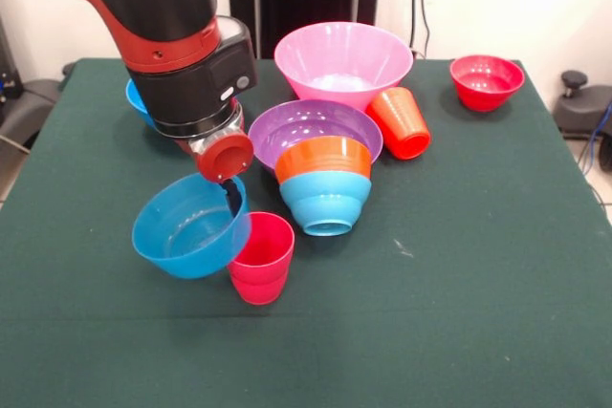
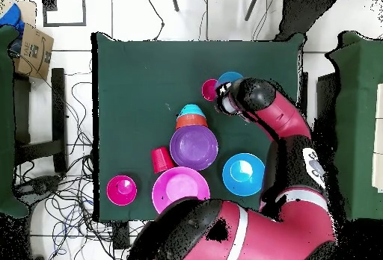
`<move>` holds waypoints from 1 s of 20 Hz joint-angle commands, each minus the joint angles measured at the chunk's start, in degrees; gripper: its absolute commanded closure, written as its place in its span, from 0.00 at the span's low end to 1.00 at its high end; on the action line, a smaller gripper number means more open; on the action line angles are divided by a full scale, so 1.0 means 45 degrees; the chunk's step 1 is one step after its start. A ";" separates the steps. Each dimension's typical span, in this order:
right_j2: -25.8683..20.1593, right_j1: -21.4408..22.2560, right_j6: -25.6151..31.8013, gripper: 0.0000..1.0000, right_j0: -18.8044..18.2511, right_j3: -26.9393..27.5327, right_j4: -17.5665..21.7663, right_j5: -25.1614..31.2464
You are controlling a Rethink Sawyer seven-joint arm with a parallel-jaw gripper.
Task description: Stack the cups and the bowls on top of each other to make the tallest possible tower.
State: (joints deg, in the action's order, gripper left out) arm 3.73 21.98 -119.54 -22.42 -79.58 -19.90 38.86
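The deep blue bowl [image 1: 191,226] is held tipped by its rim in the end effector [image 1: 232,196], right beside the pinkish-red cup [image 1: 261,257].

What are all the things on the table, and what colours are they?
Pink bowl: one, large, at the table's far middle.
Purple bowl: one, wide, just in front of the pink bowl.
Orange bowl: one, on its side in the light-blue bowl.
Deep blue bowl: one, tilted, at the gripper.
Small blue bowl: one, mostly behind the arm in the front view.
Small red bowl: one, far corner.
Pinkish-red cup: one, upright, beside the deep blue bowl.
Orange-red cup: one, lying tipped by the pink bowl.
Table: dark green cloth.
Gripper: one, at the deep blue bowl's rim.
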 commanded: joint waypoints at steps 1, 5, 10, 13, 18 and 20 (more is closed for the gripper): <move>-0.1148 0.0122 -0.1046 0.00 0.0207 -0.0350 0.0009 0.0858; -0.1060 0.0097 -0.1242 0.00 0.0279 0.0036 -0.0027 0.1212; -0.0661 -0.0085 -0.1474 0.00 0.0461 0.0544 0.0183 0.1665; -0.0377 -0.0140 -0.1452 0.00 0.0589 0.0866 0.0394 0.1447; -0.0454 0.0000 -0.1597 0.00 0.0595 0.0619 0.0193 0.1568; -0.0507 0.0121 -0.1642 0.00 0.0627 0.0399 0.0109 0.1474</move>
State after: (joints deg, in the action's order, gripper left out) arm 4.32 22.73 -119.54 -21.47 -78.37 -19.76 41.56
